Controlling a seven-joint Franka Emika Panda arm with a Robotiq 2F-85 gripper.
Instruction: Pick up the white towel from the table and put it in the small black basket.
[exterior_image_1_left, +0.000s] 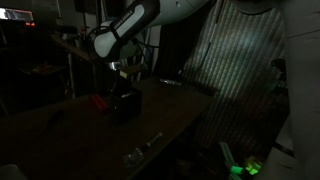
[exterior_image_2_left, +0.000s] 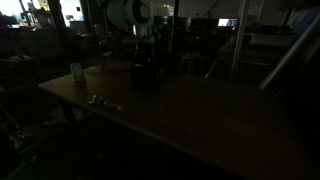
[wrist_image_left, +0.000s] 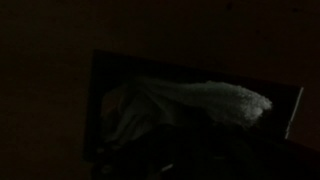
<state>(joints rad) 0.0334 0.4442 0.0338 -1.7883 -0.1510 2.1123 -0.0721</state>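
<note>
A: While the room is sitting this dark, what is taking up the most space?

B: The table is filling most of it, one long brown top carrying everything else. One white arm is bending down over it, so the gripper is hanging directly above the small black basket.

A: Why is it hanging just there?

B: I am judging that it has just closed its fingers there, as if to grasp. The basket is sitting open side up, well in from the table edge, and the wrist view is looking straight down into it.

A: And where is the towel lying?

B: The white towel is showing inside the basket's outline in the wrist view, draping across it. The fingers are standing fully closed. Whether they are pinching the cloth I cannot tell, since they are not showing in that view.

A: How many things are you counting?

B: One table, one arm, one basket, one towel. One small red object is lying just beside the basket, and one pale cup is standing nearer a table corner, well apart. Some small pale bits are lying by the table edge, too dim for counting.
</note>
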